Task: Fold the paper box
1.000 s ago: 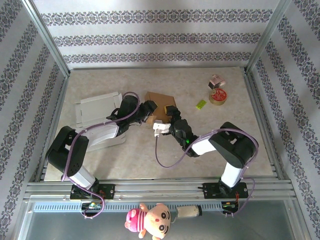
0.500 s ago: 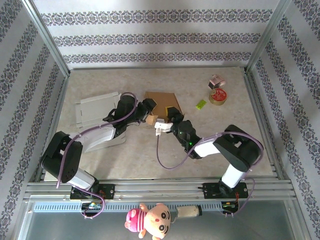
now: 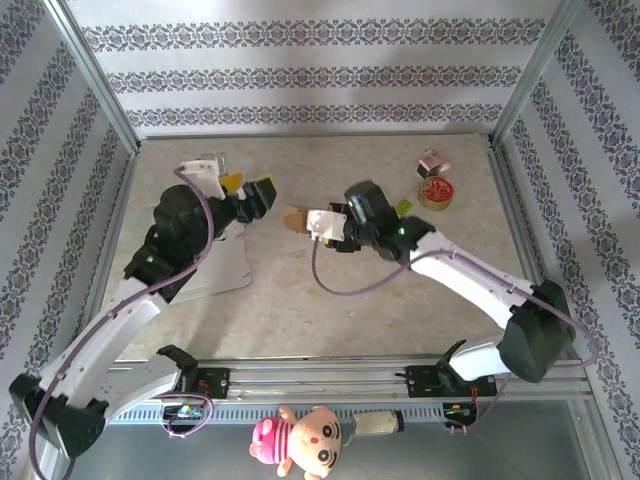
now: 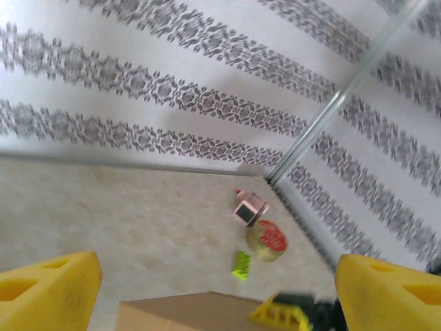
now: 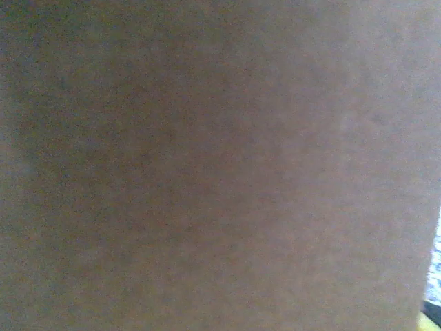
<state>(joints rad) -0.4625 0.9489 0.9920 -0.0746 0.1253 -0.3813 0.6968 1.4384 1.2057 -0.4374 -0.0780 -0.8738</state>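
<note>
Left of the red round tin (image 3: 437,192): paper box (image 3: 293,217), brown card, clamped between the right gripper (image 3: 314,222) fingers, its face close against that wrist camera. Farther left of the tin: left gripper (image 3: 252,194), fingers spread wide, near the box but not touching it.

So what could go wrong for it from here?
The brown cardboard lies very close against the right gripper, too close for more than one of its edges to be seen from that wrist. The arm may be judging its hold poorly, and the piece could slip or crease. The left gripper is open and holds nothing, so a flap might spring open with nothing pressing on it.
</note>
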